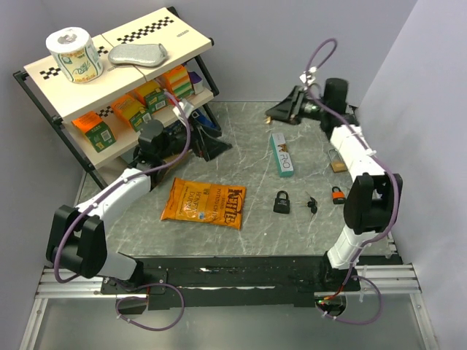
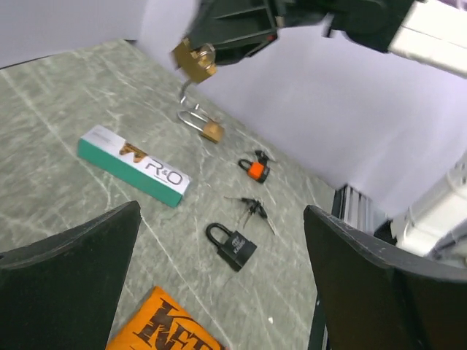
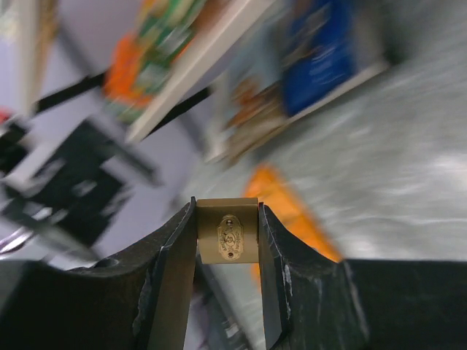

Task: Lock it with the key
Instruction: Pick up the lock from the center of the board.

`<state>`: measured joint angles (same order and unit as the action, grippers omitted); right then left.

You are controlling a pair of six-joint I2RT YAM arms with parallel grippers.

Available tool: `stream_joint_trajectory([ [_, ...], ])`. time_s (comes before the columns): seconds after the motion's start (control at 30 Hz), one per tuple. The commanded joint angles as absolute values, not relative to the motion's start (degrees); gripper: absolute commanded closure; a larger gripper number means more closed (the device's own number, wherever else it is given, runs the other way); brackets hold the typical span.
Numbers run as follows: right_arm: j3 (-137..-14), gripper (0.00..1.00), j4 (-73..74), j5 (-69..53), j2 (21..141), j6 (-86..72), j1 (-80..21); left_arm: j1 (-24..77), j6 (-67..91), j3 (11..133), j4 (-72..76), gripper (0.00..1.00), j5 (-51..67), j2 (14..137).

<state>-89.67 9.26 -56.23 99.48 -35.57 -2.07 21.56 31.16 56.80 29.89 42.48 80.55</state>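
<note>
One padlock (image 3: pixel 228 244) is sitting clamped in the raised right hand (image 3: pixel 227 211). Keys (image 1: pixel 311 205) are lying on the desk, rightward of the left hand (image 2: pixel 220 211), which is gaping wide.

White-shelled arms (image 1: pixel 117 195), chunky black joints (image 1: pixel 371 203), purple cables (image 1: pixel 321 52) looped along each; matte black wedge-shaped fingers (image 2: pixel 73 281), edges scuffed.
</note>
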Motion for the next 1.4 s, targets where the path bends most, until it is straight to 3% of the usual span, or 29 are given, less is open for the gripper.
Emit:
stream_joint_trajectory([
  [0.0, -84.2, 1.0, -19.4, -74.4, 95.2, -57.7, -6.9, 22.8, 18.9, 54.4, 36.1, 0.01, 48.0, 78.8],
  [0.17, -77.5, 1.0, -43.5, -79.4, 93.6, -75.1, -12.6, 24.5, 7.1, 49.8, 38.3, 0.03, 47.1, 73.2],
  [0.67, -73.6, 1.0, -47.6, -88.8, 89.0, -75.2, -22.8, 30.3, -8.7, 45.7, 35.9, 0.17, 52.7, 63.8],
  [0.83, -72.1, 1.0, -69.0, -92.4, 91.4, -91.9, -24.7, 31.5, -12.2, 47.2, 29.1, 0.21, 56.6, 61.3],
  [1.37, -70.5, 1.0, -68.9, -93.5, 89.7, -92.1, -26.5, 32.4, -9.2, 48.3, 25.2, 0.3, 55.0, 60.1],
])
